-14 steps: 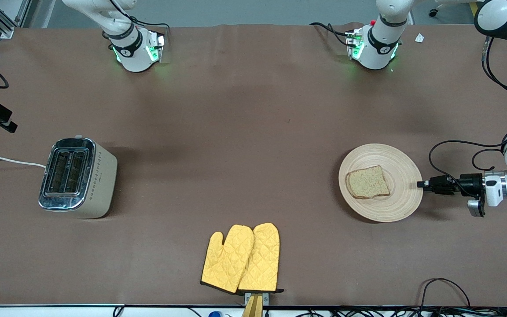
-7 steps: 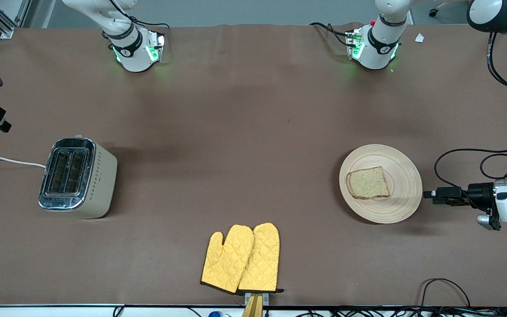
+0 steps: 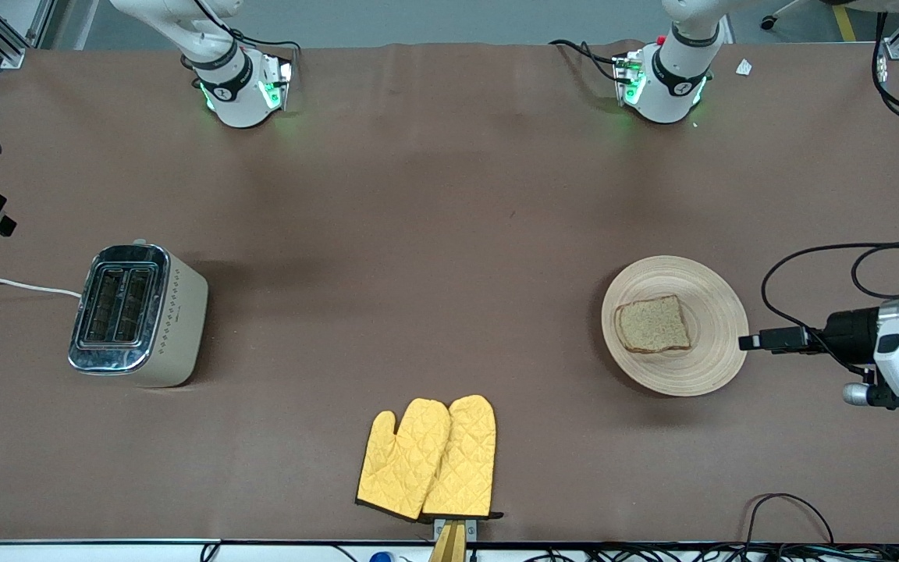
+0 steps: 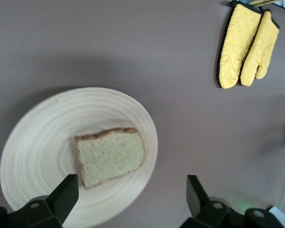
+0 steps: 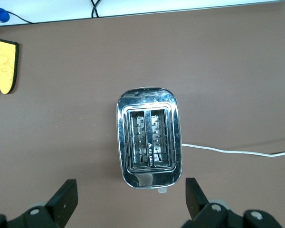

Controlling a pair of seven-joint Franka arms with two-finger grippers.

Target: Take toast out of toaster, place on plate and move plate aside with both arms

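One toast [image 3: 652, 324] on plate [image 3: 719, 343].
My left gripper [image 3: 750, 342] high above the table, fingers spread wide, empty; my right gripper [image 5: 130, 202] over toaster [image 5: 149, 138], spread, empty.

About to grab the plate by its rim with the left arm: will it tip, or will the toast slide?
The plate looks shallow, wooden and stiff, so a one-sided rim grip would probably tilt it. The toast lies loose and off-centre, and could slide on the smooth wood. The left gripper, jaws open, is high above the table; lift gently and level.
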